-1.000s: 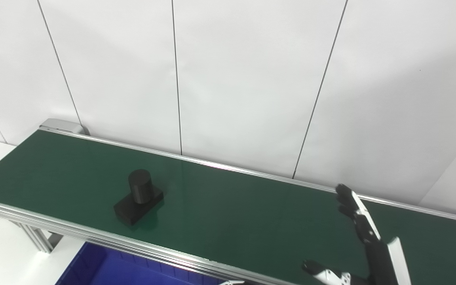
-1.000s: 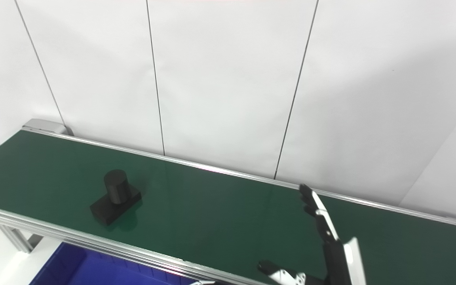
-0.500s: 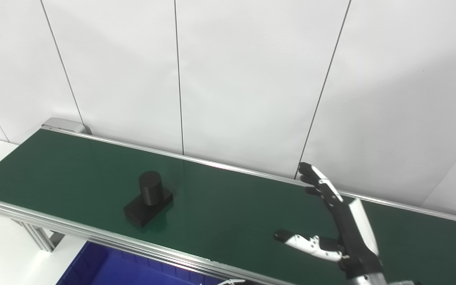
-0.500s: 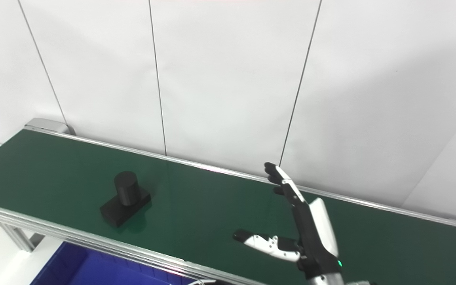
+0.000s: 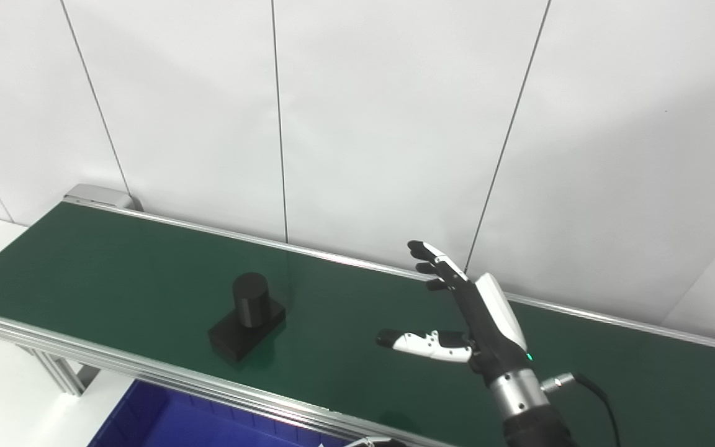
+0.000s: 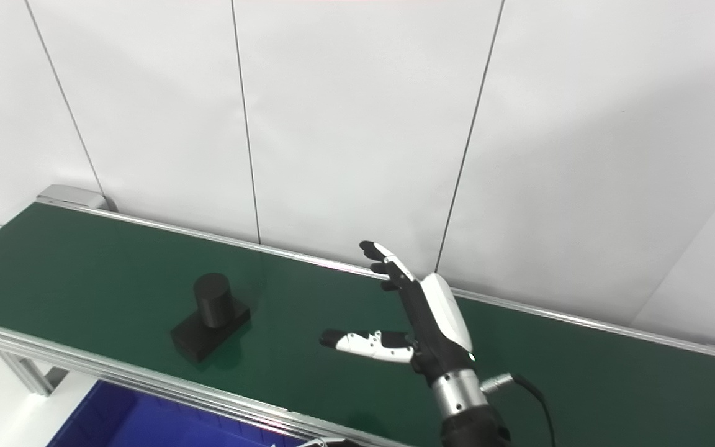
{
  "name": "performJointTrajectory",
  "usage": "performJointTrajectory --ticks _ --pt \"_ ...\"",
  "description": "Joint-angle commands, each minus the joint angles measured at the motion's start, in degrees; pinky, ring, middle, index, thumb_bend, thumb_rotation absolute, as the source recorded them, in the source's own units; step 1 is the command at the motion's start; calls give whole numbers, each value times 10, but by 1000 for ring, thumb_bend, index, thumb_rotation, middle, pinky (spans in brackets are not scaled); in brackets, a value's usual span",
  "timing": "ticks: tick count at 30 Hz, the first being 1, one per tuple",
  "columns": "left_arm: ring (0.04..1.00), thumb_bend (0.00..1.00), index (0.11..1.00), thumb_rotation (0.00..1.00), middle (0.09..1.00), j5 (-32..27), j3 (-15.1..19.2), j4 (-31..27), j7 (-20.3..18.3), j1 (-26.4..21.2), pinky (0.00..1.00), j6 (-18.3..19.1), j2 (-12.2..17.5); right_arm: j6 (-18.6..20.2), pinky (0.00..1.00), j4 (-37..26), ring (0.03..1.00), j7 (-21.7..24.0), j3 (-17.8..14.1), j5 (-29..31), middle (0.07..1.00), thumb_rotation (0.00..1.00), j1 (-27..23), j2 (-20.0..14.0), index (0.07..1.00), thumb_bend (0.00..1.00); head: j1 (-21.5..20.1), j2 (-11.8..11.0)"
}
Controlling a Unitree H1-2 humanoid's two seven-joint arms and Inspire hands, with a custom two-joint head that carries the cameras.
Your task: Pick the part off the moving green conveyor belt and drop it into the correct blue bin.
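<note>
A black part [image 5: 247, 315], an upright cylinder on a flat rectangular base, rides on the green conveyor belt [image 5: 115, 267] left of centre. My right hand [image 5: 463, 316] hovers over the belt to the right of the part, clearly apart from it. Its fingers [image 5: 435, 264] are stretched toward the far rail and the thumb [image 5: 416, 343] points left at the part; it is open and holds nothing. The left hand just shows at the bottom edge, near the middle. A blue bin [image 5: 171, 422] shows at the bottom left, below the belt's near rail.
The belt runs diagonally between aluminium rails [image 5: 146, 366], with a white panelled wall [image 5: 357, 124] right behind the far rail. The belt's end roller housing [image 5: 100, 197] is at the far left. A cable [image 5: 593, 394] trails from my right wrist.
My right hand has come in from the right and swept left over the belt toward the part, staying open. The part has ridden a little to the right along the belt.
</note>
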Motion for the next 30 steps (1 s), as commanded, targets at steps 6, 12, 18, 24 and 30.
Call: performJointTrajectory --ticks 6,12,18,24,30 --pt "776 977 779 195 820 4 -5 -9 17 -11 663 -24 -4 20 774 7 855 -6 10 -18 885 469 -37 22 895 843 -7 7" --pt "782 967 786 216 827 7 -7 -14 26 -8 677 -24 0 43 778 15 867 -3 17 -30 899 492 -49 33 904 851 -22 16" --pt "777 962 792 243 829 15 0 -31 40 3 667 -24 6 48 766 24 849 -9 23 -40 887 500 -51 45 902 848 -36 30" --pt "781 943 793 249 837 8 7 -47 45 16 673 -24 6 54 797 57 870 -11 31 -51 897 512 -68 57 903 855 -51 49" --pt "790 924 796 273 847 11 9 -58 43 23 681 -24 8 71 792 92 875 -7 39 -60 904 534 -96 66 905 865 -71 65"
